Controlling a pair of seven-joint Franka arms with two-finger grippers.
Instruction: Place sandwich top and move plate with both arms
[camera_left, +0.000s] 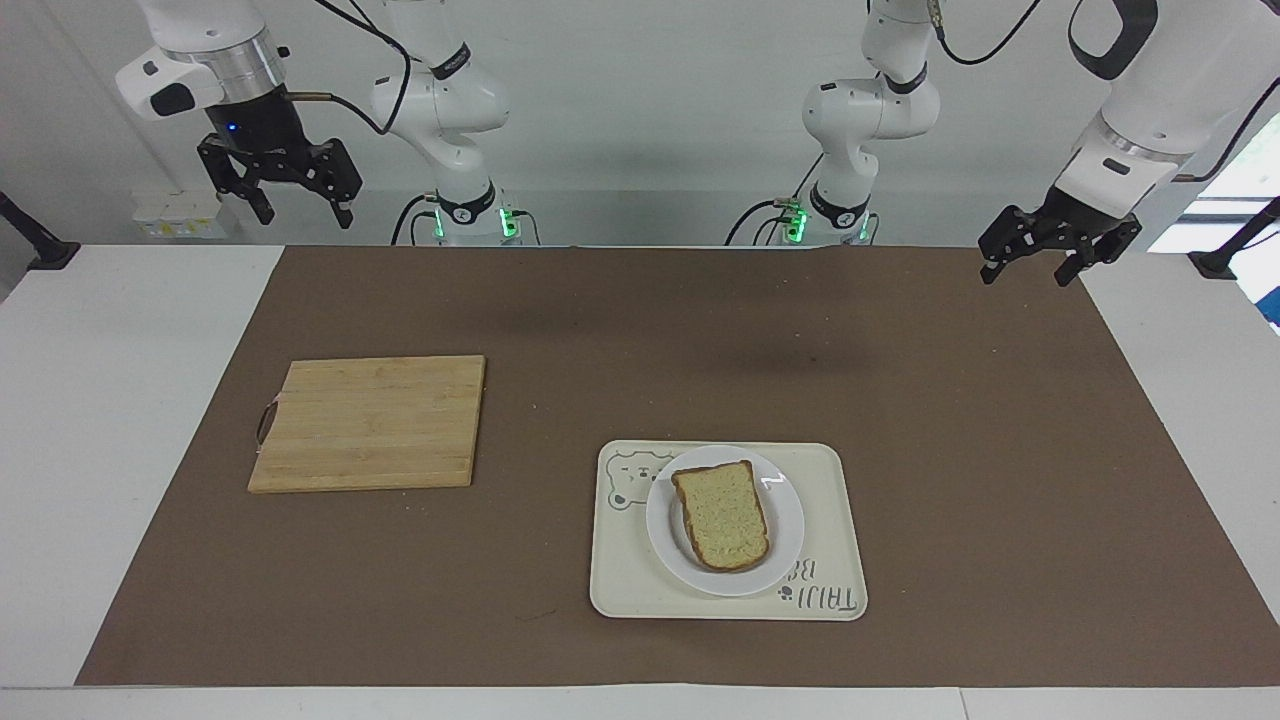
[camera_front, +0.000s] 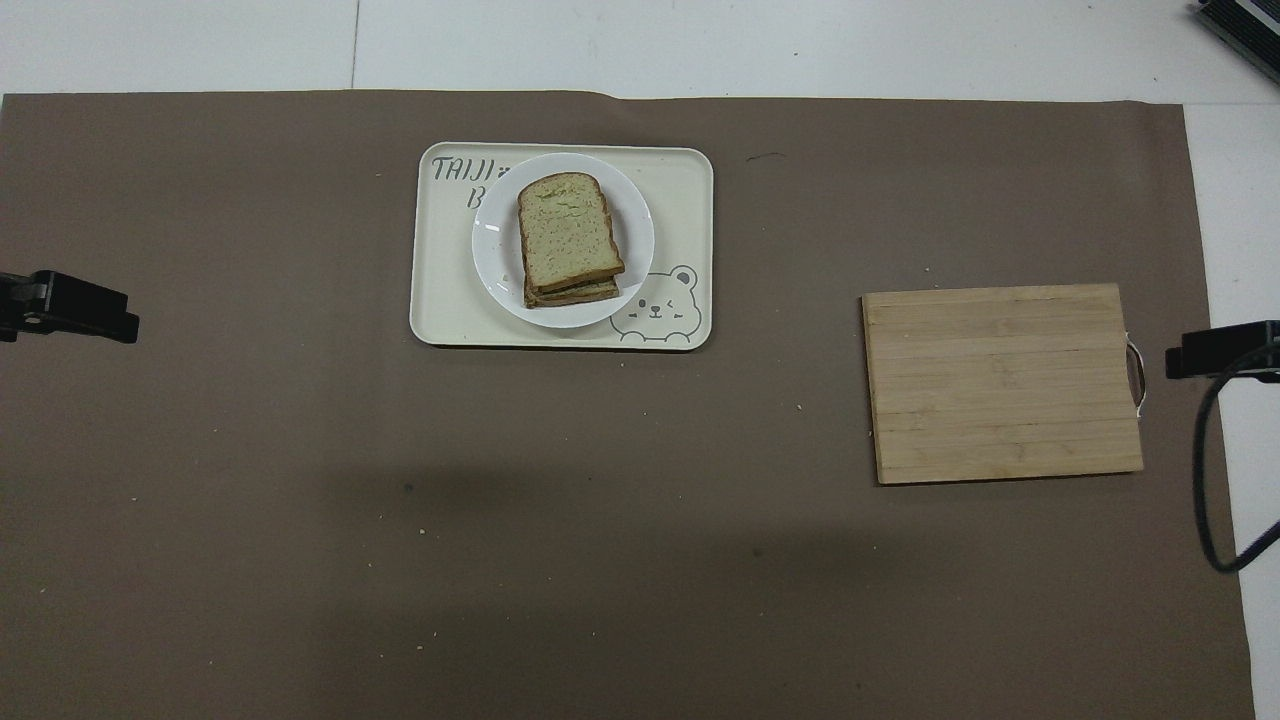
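Brown mat covers tabletop (camera_left: 140, 450). Top (camera_left: 722, 512) sits stacked on plate (camera_left: 664, 540), plate on tray (camera_left: 835, 540). Left tool (camera_left: 1030, 272) and right tool (camera_left: 306, 212) both open, empty, raised at mat's ends.

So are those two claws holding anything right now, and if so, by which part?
Nothing is held. The left gripper and the right gripper both hang open and empty in the air, well away from the sandwich top on the plate.

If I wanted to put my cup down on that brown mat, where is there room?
Bare mat lies between the tray and the robots, and between the tray and the cutting board. The board's top is bare too. The tray is crowded: the plate with the sandwich top fills it.
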